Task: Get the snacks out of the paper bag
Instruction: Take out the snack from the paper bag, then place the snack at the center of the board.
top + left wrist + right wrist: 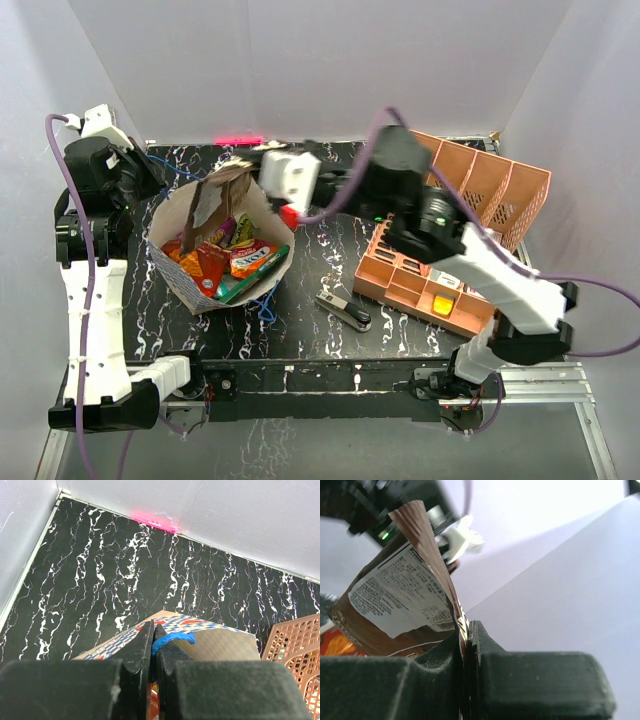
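The paper bag (183, 275) sat open on the left half of the black marbled table (300, 325), with orange, red and yellow snacks (240, 256) heaped inside it. The left gripper (152, 630) was clenched on the bag's blue string handle (174, 638) at the far rim. The right gripper (466, 630) was pinched tight on a brown packet (402, 597), which stood up out of the bag's mouth with its printed label showing.

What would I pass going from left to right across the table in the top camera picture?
left arm → paper bag → black stapler → salmon-pink organiser
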`<act>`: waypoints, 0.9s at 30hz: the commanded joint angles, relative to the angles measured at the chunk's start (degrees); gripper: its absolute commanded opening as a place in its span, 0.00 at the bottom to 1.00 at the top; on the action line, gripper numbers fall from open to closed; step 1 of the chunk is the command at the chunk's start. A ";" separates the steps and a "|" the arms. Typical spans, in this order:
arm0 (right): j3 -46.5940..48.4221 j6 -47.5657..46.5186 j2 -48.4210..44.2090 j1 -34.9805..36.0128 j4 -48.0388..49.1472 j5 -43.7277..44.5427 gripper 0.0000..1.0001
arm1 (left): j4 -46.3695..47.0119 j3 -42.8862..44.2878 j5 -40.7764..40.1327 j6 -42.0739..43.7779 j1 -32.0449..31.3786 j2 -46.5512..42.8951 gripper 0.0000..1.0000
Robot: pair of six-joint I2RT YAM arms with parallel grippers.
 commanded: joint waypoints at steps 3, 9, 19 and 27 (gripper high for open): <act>-4.98 2.29 -10.02 -0.05 11.91 12.29 0.07 | 3.85 2.25 -2.12 0.92 -0.17 -1.80 0.00; -14.97 -1.45 -15.05 -0.42 11.55 28.08 0.07 | 2.24 3.27 -10.98 1.84 -0.15 -1.73 0.00; -20.00 4.69 -10.00 -18.75 13.29 18.61 0.07 | -0.63 4.06 -19.73 1.62 -0.16 -2.27 0.00; -21.23 -2.15 4.55 -29.87 24.88 11.24 0.07 | 0.43 3.42 -18.06 2.39 -1.11 -3.10 0.00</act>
